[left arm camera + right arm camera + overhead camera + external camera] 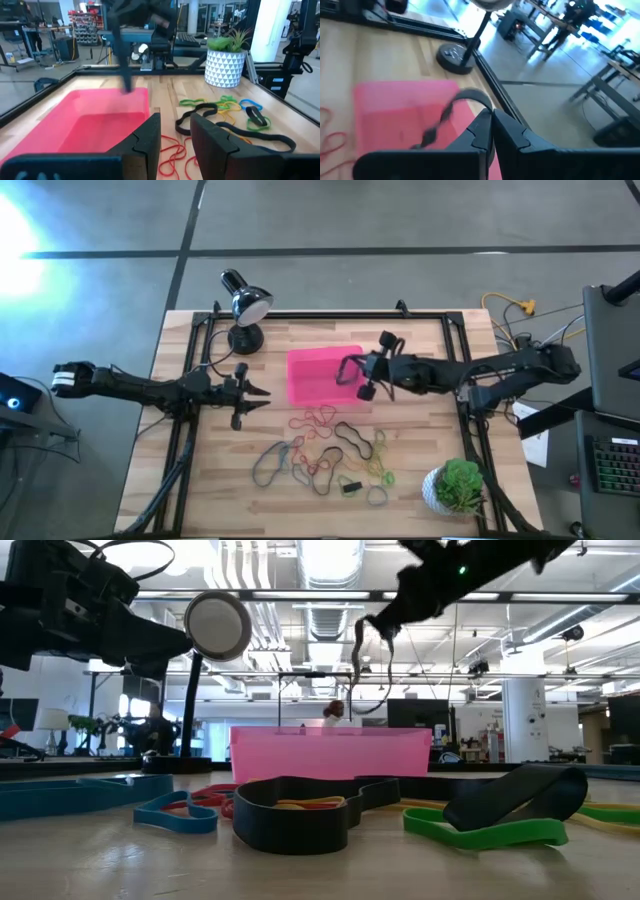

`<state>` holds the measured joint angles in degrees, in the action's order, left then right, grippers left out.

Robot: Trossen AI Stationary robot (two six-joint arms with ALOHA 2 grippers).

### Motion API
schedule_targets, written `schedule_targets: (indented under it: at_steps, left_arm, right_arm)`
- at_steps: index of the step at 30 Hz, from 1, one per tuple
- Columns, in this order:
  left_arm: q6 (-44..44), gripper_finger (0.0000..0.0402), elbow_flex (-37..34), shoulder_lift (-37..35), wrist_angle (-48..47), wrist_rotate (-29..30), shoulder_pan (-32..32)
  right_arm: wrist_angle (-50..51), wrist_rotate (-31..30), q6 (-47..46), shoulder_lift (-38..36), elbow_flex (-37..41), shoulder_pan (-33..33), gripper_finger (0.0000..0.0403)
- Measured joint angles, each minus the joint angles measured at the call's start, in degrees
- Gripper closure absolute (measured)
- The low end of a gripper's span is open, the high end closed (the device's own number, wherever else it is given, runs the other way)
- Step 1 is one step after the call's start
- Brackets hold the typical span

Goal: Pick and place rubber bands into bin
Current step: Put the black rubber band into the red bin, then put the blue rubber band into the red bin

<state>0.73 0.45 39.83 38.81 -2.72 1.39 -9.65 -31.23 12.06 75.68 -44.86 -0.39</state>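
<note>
Black rubber band (451,111) hangs from the right gripper (352,370), jaws pressed together on it, directly over the bin (310,358). Low view confirms: the band (358,648) dangles clear above the bin (330,753), not touching walls or floor. Looks like the release step; judgement only.

Bin is the pink tray near the table centre, just to the right of the lamp (243,308) base. Its floor reads bare pink in the high and left wrist views; I can't make out any band lying inside. So progress looks early: one band in transit, none visibly delivered.

Rest of the rubber bands (325,455) are loose on the wood on the side of the bin away from the lamp, near it but outside: red loops closest to the bin wall, then black, green, yellow, orange and grey ones spreading toward the plant pot (455,488). Many overlap, so singles will be fiddly to separate. Essentially the whole pile is left.

Left gripper (262,394) hovers beside the bin's left wall, fingers (145,145) spread with a gap between them, nothing held, pointing across the bin's near corner toward the red loops.

Risk: a floppy band may cling to a finger on release.
</note>
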Motion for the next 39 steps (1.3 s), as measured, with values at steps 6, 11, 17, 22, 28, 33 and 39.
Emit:
schedule_targets:
  at_steps: [6, 11, 17, 22, 28, 33, 39]
  left_arm:
    - [0.0, 0.0311, 0.0, 0.4, -0.3, 0.0, 0.0]
    - [-0.1, 0.0311, 0.0, 1.1, -0.2, 0.0, 0.0]
    - [-0.1, 0.0311, 0.0, 2.5, -0.2, 0.0, 0.0]
    - [-0.1, 0.0311, 0.0, 4.2, -0.3, 0.0, 0.0]
    - [0.0, 0.0311, 0.0, 6.1, -0.2, 0.0, 0.0]
    - [0.5, 0.0311, 0.0, 8.7, -0.2, -3.1, 0.0]
    - [5.7, 0.0311, 0.4, 13.8, -0.5, -12.7, 0.0]
  right_arm:
    - [-3.8, 0.3, 0.0, 5.8, 0.0, -3.6, 0.0394]
    - [-5.7, 0.7, -3.4, 10.1, -0.2, -6.2, 0.0394]
    - [-1.4, 10.5, -5.6, 13.7, -2.4, -9.4, 0.0379]
    - [2.3, 10.9, -5.2, 14.5, -4.6, -9.9, 0.0333]
    - [9.8, 12.2, -3.4, 13.0, -8.2, -9.8, 0.0275]
    - [20.5, 28.5, -3.6, 12.4, -11.4, -9.5, 0.0252]
    - [25.3, 39.0, -7.7, 12.4, -11.3, -5.0, 0.025]
